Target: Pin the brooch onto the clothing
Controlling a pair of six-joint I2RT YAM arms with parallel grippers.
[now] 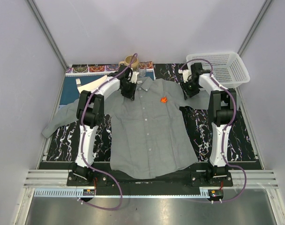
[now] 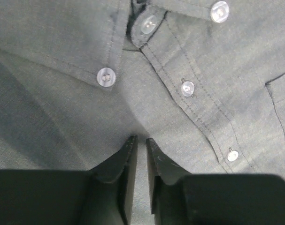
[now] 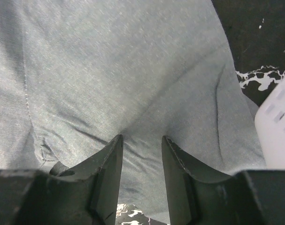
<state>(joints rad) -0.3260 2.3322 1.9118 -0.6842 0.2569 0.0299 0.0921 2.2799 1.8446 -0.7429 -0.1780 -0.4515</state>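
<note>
The clothing, a grey button-up shirt, lies spread flat, front up, on the table. The brooch, a tiny orange-red ornament, sits on the shirt's chest right of the button row. My left gripper is down at the collar; in its wrist view its jaws stand almost together, empty, just over the smooth shirt cloth below a collar button. My right gripper is at the shirt's right shoulder; its fingers stand apart, tips pressed onto wrinkled grey cloth. Neither wrist view shows the brooch.
A white mesh basket stands at the back right, close to the right arm. A mug stands behind the collar. A blue patterned placemat lies under the left sleeve. The table cover is black marbled.
</note>
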